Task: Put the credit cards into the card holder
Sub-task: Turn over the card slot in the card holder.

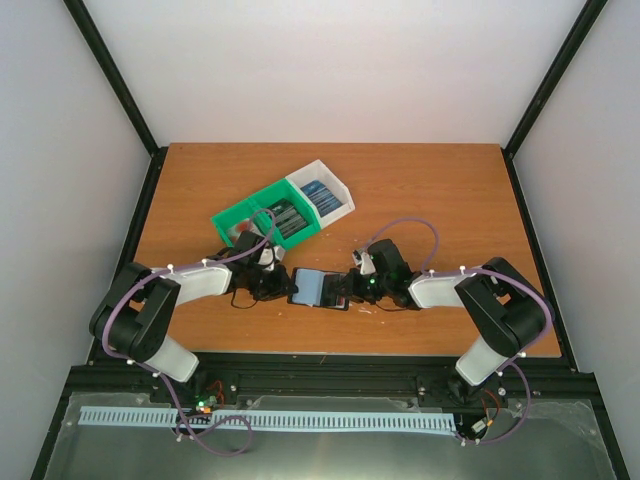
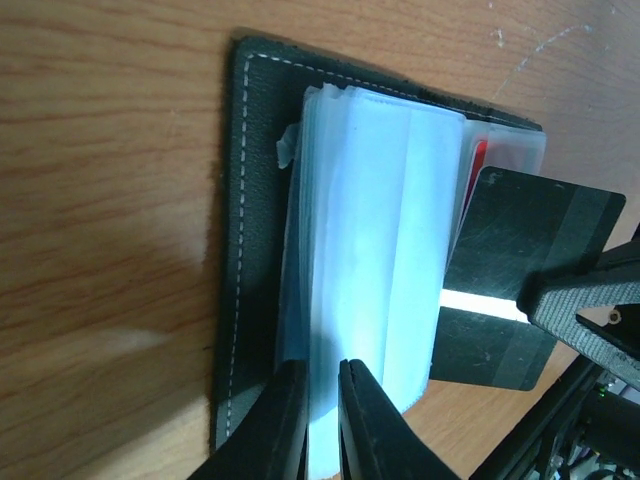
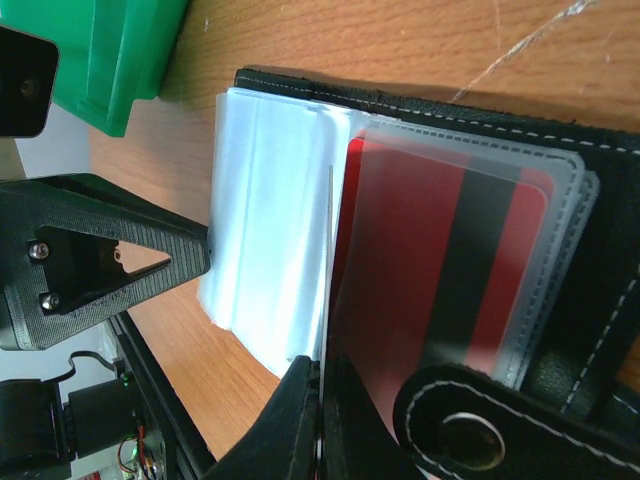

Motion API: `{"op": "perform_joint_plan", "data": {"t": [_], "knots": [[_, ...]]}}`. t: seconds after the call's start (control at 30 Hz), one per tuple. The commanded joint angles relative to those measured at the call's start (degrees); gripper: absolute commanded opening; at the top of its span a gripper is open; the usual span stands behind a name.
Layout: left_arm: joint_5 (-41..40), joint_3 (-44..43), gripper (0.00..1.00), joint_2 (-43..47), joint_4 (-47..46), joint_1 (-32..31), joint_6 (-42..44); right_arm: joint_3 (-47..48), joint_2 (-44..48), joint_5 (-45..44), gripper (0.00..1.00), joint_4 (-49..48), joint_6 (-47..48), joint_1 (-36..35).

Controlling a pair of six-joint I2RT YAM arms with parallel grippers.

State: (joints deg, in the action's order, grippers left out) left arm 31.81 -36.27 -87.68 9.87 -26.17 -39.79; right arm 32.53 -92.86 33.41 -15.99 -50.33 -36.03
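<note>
Now | top: card holder [image 1: 318, 287] lies open on the surface [image 1: 430, 200] between my left fingers [image 1: 282, 284] and right fingers [image 1: 350, 290] | left wrist: left closing on its clear sleeves [image 2: 380, 250], dark card [image 2: 510, 260] just beside | right wrist: right pinching that dark card edge-on, red card [image 3: 400, 260] sleeved alongside

1. Your surface [image 2: 100, 150] shows wood grain, smooth with a low sheen.
2. The card holder [image 2: 255, 200] looks like matt, grained black leather with pale stitching; its snap [image 3: 465, 432] is shiny metal.
3. Its sleeves [image 2: 380, 230] are cloudy, translucent plastic.
4. The dark card [image 2: 520, 230] is glossy, finely scratched plastic.
5. The bin [image 3: 120, 50] is glossy green plastic; the left gripper [image 2: 322, 380] is matt black.
</note>
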Motion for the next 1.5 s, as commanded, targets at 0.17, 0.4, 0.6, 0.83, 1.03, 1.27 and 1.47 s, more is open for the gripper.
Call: {"op": "perform_joint_plan", "data": {"t": [0.17,0.4,0.6,0.83,1.03,1.27,1.47], "knots": [[2.8,-1.4,0.08,1.3,-1.6,-0.4,0.5,0.4,0.7,-0.6,0.03,-0.7,0.6,0.3],[3.7,-1.7,0.01,1.8,-1.6,-0.4,1.3,0.5,1.3,-1.3,0.03,0.1,1.0,0.2],[3.1,-2.9,0.02,2.7,1.0,-0.3,4.0,0.8,2.8,-3.0,0.03,2.5,2.5,0.3],[6.7,-3.6,0.11,2.8,0.4,-0.4,6.3,1.0,2.8,-2.8,0.03,2.6,2.9,0.3],[8.1,-4.2,0.18,1.7,1.0,-0.4,7.5,0.8,2.7,-2.8,0.03,2.4,2.9,0.3],[3.1,-6.1,0.18,2.3,5.4,-0.4,10.1,0.7,2.7,-2.7,0.03,2.4,2.8,0.3],[2.9,-6.6,0.17,2.2,6.5,-0.4,12.6,0.6,2.6,-2.7,0.03,2.2,2.7,0.3]]}}
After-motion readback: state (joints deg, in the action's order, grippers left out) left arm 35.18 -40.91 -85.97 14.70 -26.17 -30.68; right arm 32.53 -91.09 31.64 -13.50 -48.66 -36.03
